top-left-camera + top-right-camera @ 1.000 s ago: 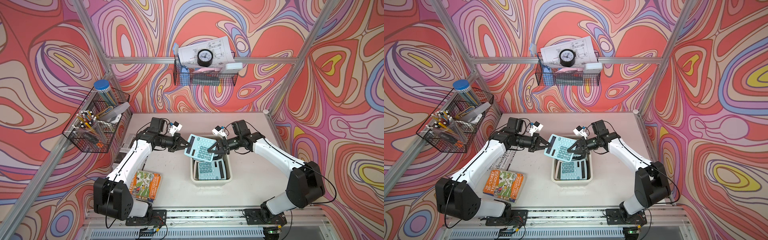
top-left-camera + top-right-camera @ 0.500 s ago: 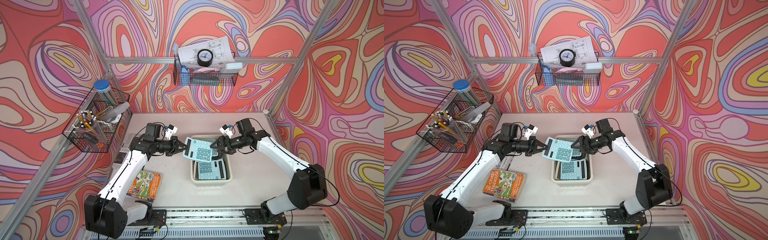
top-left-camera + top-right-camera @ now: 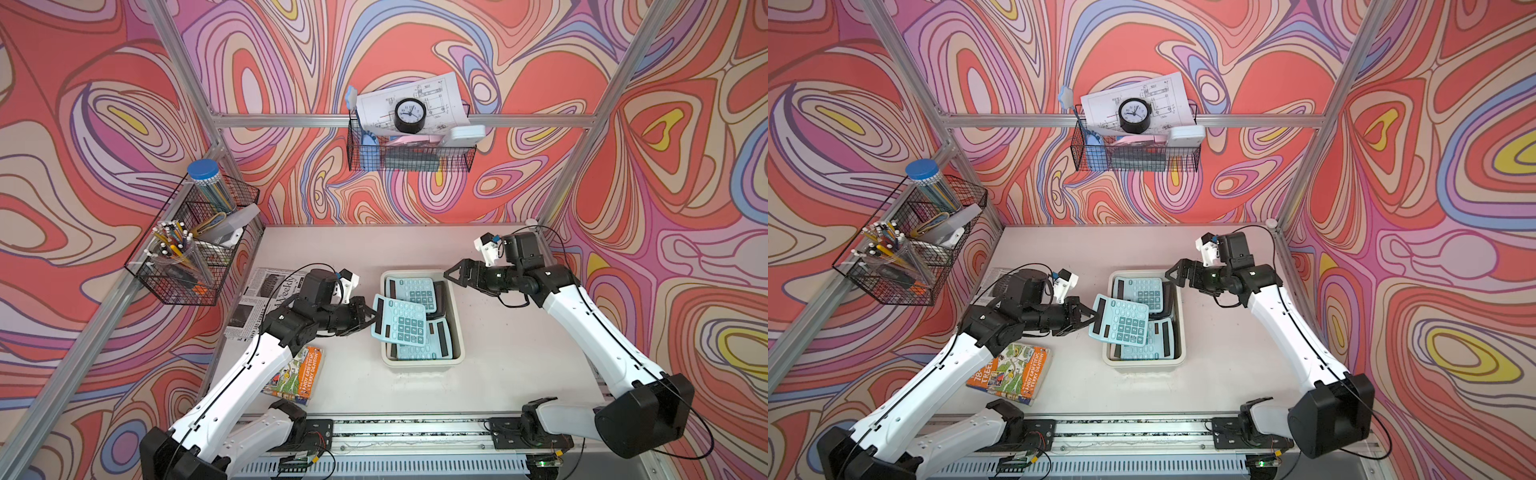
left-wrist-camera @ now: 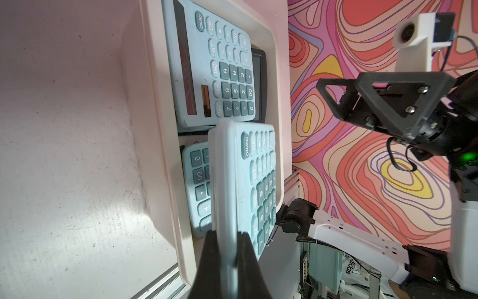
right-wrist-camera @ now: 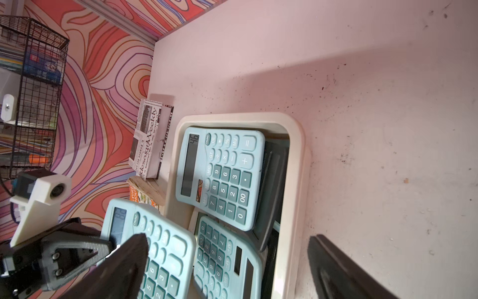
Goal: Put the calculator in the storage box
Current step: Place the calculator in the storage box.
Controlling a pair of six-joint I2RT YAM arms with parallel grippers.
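Note:
A light blue calculator (image 3: 400, 320) (image 3: 1120, 320) hangs tilted over the left rim of the cream storage box (image 3: 422, 360) (image 3: 1144, 360). My left gripper (image 3: 372, 318) (image 3: 1090, 316) is shut on its display end. In the left wrist view the gripper (image 4: 227, 240) pinches the calculator (image 4: 243, 181) edge-on above the storage box (image 4: 160, 155). Two blue calculators and a dark one lie inside. My right gripper (image 3: 453, 277) (image 3: 1173, 276) is open and holds nothing, above the box's far right corner. In the right wrist view the right gripper (image 5: 227, 238) spreads wide over the storage box (image 5: 297, 181).
A colourful book (image 3: 297, 374) lies on the table at the front left, and a newspaper (image 3: 266, 295) lies behind it under my left arm. A wire basket of pens (image 3: 187, 249) hangs on the left wall. Another wire basket (image 3: 409, 153) with a clock hangs on the back wall.
My right gripper opened, let go of the calculator and drew back to the right. My left gripper kept its hold and shifted the calculator nearer the front.

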